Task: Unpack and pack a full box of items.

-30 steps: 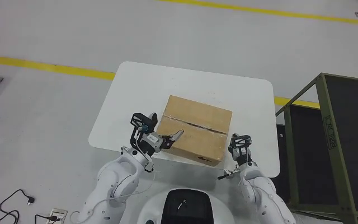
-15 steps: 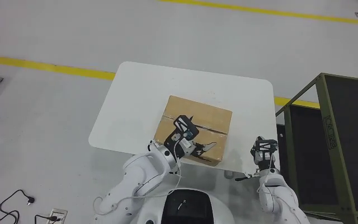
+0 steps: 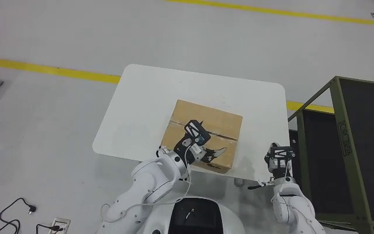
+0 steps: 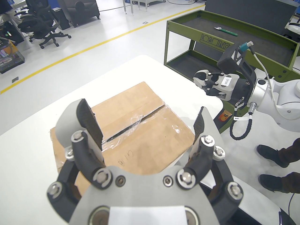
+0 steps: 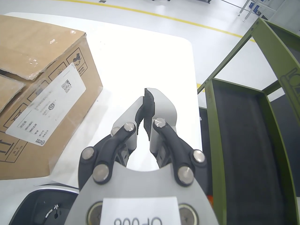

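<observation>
Jaws spread wide on left arm (image 3: 153, 180), closed on right arm (image 3: 286, 200).

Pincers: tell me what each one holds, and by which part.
Nothing is held. The left pincer is open above the box, gripping nothing; the right pincer is shut on nothing, off to the box's side.

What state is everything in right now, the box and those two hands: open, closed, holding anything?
Cardboard box, flaps down, seam tape split.
Left hand, open, empty, above the box.
Right hand, shut, empty, apart from the box.
</observation>
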